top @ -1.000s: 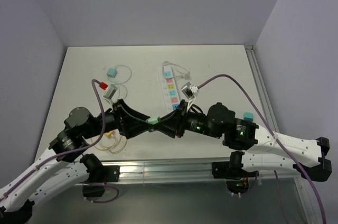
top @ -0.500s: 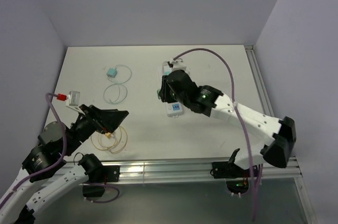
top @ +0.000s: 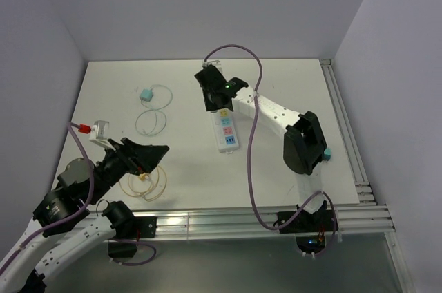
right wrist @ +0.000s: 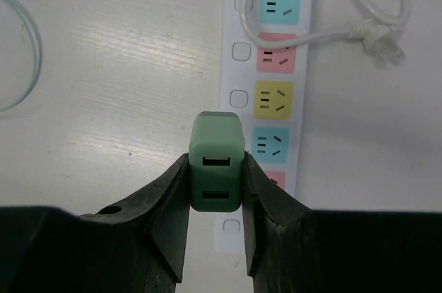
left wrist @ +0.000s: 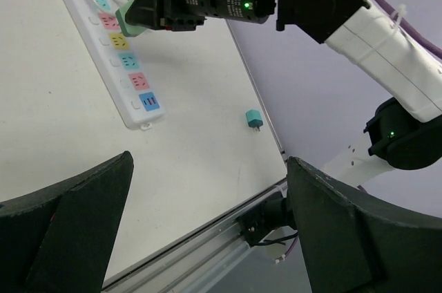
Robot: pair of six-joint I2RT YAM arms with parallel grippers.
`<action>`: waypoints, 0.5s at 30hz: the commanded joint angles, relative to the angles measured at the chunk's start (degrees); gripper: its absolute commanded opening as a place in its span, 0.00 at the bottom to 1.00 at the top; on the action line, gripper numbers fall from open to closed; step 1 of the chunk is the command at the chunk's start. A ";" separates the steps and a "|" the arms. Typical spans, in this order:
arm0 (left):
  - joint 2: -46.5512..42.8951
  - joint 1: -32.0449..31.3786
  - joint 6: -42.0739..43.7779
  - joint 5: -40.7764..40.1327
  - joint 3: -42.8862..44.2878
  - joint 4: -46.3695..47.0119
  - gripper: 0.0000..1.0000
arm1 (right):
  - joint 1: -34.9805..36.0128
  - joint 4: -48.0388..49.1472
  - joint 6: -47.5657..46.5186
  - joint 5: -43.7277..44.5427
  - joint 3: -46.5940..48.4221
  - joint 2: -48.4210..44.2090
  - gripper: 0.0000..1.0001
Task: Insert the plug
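Note:
My right gripper (right wrist: 216,168) is shut on a green USB charger plug (right wrist: 216,162), which it grips by the sides with the two USB slots facing the camera. It hovers over the white power strip (right wrist: 276,99), just left of the yellow and teal sockets. In the top view the right gripper (top: 210,99) is over the strip's (top: 228,130) far half. The left wrist view shows the plug (left wrist: 128,23) above the strip (left wrist: 117,65). My left gripper (top: 148,157) is open and empty at the near left, away from the strip.
The strip's own white cord and plug (right wrist: 359,16) lie beside its far end. A teal plug with a coiled cable (top: 146,94) lies at the far left. A yellow cable coil (top: 141,184) lies under the left gripper. A small teal plug (left wrist: 253,119) lies near the right edge. A metal rail (top: 228,220) runs along the near edge.
A second ago both grippers met at the green plug mid-table. The left gripper has drawn back to the near left. The right has carried the plug out over the strip.

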 commanded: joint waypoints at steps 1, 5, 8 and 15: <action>0.79 0.03 2.10 -1.62 0.10 1.16 0.98 | -2.30 -1.21 -2.99 -1.63 3.95 1.67 0.00; 2.10 -0.06 2.98 -3.03 0.45 1.60 0.98 | -5.38 1.77 -4.22 -8.76 5.00 4.04 0.00; 2.81 0.03 3.34 -3.47 0.45 2.22 0.98 | -6.79 1.96 -4.92 -12.71 7.97 6.76 0.00; 3.42 0.03 3.51 -4.09 -1.13 3.97 0.98 | -8.81 0.02 -5.54 -17.11 16.16 14.15 0.00</action>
